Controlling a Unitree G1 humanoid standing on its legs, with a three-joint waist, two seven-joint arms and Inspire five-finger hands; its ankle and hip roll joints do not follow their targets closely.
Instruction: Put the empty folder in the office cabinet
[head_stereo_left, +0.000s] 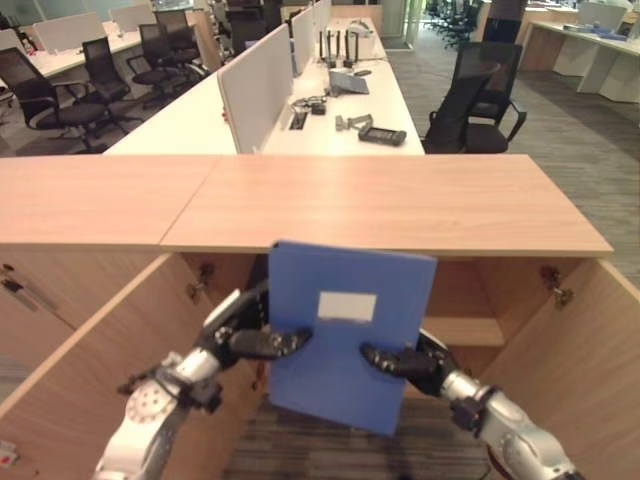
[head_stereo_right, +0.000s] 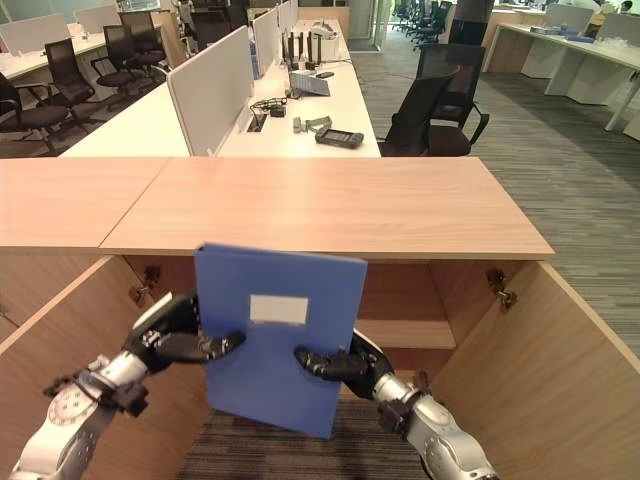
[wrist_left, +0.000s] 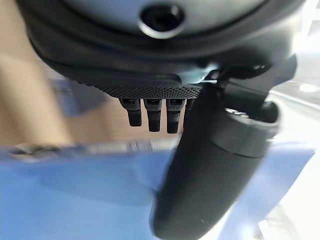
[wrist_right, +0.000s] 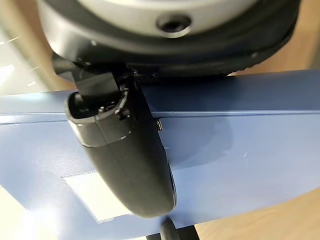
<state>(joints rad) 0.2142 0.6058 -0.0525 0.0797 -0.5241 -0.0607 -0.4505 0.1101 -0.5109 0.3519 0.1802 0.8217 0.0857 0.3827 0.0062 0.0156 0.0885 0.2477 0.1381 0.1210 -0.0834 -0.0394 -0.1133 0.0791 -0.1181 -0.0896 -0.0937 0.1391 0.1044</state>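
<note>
The left robot hand (head_stereo_left: 243, 335) was letting go of the blue folder (head_stereo_left: 345, 335) at its left edge, thumb laid across the front cover and fingers behind it. The right robot hand (head_stereo_left: 412, 362) clamped the right edge lower down, its thumb pressed flat on the cover in the right wrist view. Between the two, the folder hung in the air, upright, its broad face turned toward the robot's head and its long axis running top to bottom, leaning a little so the lower corner dipped toward the right. A pale rectangular label (head_stereo_left: 346, 306) sat on the upper middle of the cover; no writing could be made out on it. The folder was held just in front of the open cabinet (head_stereo_left: 470, 300), level with its mouth and below the wooden top (head_stereo_left: 400, 200), with both doors (head_stereo_left: 590, 370) swung wide to either side. Beyond the cabinet stood a long white table (head_stereo_left: 350, 100) with a grey divider (head_stereo_left: 255, 90), and black office chairs (head_stereo_left: 470, 100) beside it.
</note>
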